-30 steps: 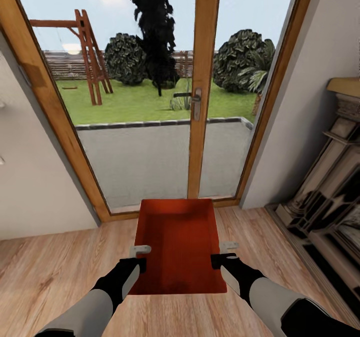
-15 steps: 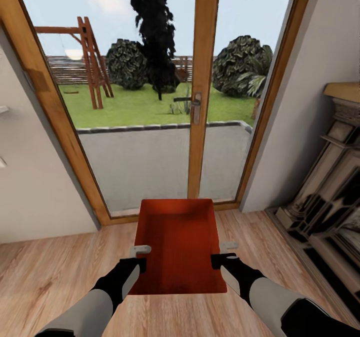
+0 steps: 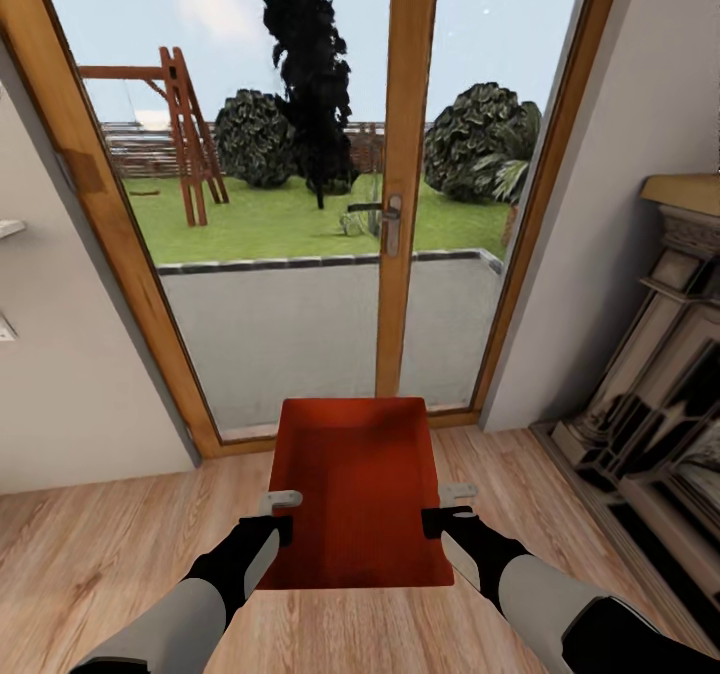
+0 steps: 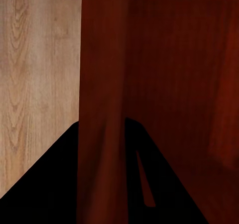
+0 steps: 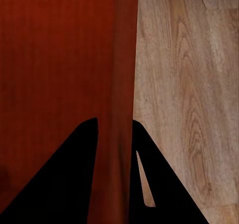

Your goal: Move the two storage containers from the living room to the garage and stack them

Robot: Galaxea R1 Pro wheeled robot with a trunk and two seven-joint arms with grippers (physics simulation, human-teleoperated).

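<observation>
One red-orange storage container point(image 3: 355, 489) hangs level between my arms above the living room's wood-plank floor point(image 3: 100, 554). My left gripper point(image 3: 282, 514) is shut on its left wall and my right gripper point(image 3: 446, 507) is shut on its right wall. In the left wrist view the black fingers point(image 4: 59, 184) straddle the container's wall point(image 4: 102, 74). The right wrist view has that gripper point(image 5: 114, 129) pinching the other wall point(image 5: 124, 59), with the bin's inside point(image 5: 55, 59) beside it. The garage is out of view.
Straight ahead stands a wood-framed glass double door point(image 3: 405, 184) with a handle point(image 3: 392, 219), a patio and garden behind it. A brick-and-stone fireplace point(image 3: 660, 394) lines the right side. A white wall point(image 3: 60, 394) closes the left. Plank floor lies open on both sides.
The whole picture has shifted a little, so the camera has moved relative to the door. The container and both grippers keep the same hold and the same place in the view.
</observation>
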